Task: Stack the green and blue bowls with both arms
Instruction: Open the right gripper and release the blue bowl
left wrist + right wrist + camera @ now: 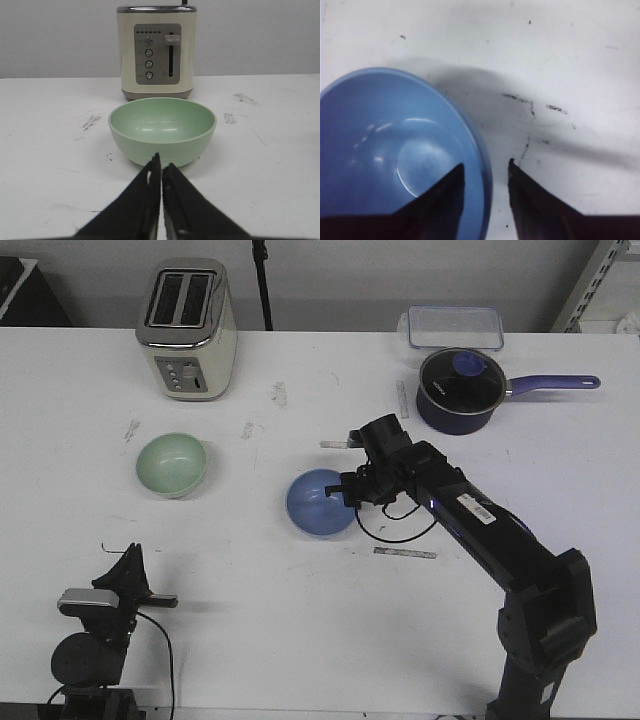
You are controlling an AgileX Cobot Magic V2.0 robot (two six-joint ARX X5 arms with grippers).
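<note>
White table [300, 620]: toaster [187, 328] behind green bowl [171, 463]; saucepan [460, 390] far right. Left gripper [161, 167] pressed together, before green bowl. Right gripper [486, 172] spread, straddling blue bowl [320, 503] rim, mid-table.

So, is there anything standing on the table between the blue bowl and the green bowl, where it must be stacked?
Nothing visible does. In the front view only bare table lies between the blue bowl and the green bowl. The toaster stands behind the green bowl, off that path. The right hand straddles the blue bowl's rim.
</note>
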